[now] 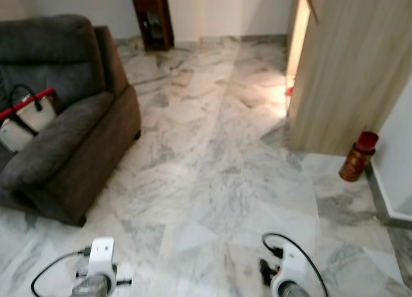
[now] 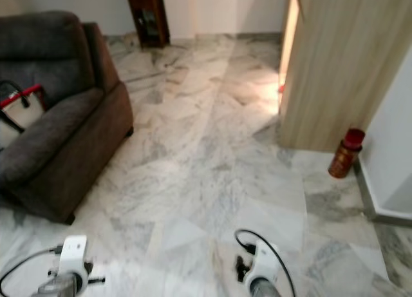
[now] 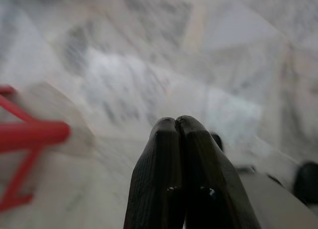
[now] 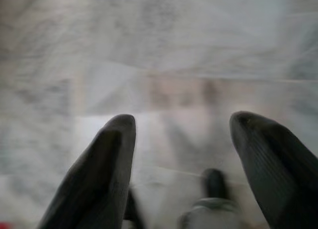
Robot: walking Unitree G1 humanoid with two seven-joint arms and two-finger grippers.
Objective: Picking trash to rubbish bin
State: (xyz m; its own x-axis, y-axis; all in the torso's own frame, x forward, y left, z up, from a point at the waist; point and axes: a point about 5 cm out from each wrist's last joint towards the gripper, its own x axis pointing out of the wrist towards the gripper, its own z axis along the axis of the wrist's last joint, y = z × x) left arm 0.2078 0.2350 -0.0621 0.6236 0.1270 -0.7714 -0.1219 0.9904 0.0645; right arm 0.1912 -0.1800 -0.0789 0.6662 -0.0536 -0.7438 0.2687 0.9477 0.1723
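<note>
A gold can with a red cap (image 1: pixel 358 156) stands upright on the marble floor at the right, beside the wooden door panel (image 1: pixel 347 71) and the white wall. My left arm (image 1: pixel 96 271) and right arm (image 1: pixel 288 277) hang low at the bottom of the eye views, far from the can. In the left wrist view my left gripper (image 3: pixel 176 120) has its two black fingers pressed together with nothing between them. My right gripper (image 4: pixel 183 118) is open over bare floor, its fingers wide apart and empty.
A dark brown sofa (image 1: pixel 71 123) fills the left side, with a white bag with red trim (image 1: pixel 26 113) on its seat. A dark wooden cabinet (image 1: pixel 152 17) stands at the back wall. A lit gap (image 1: pixel 297 46) opens behind the door panel. A blurred red bar (image 3: pixel 30 134) crosses the left wrist view.
</note>
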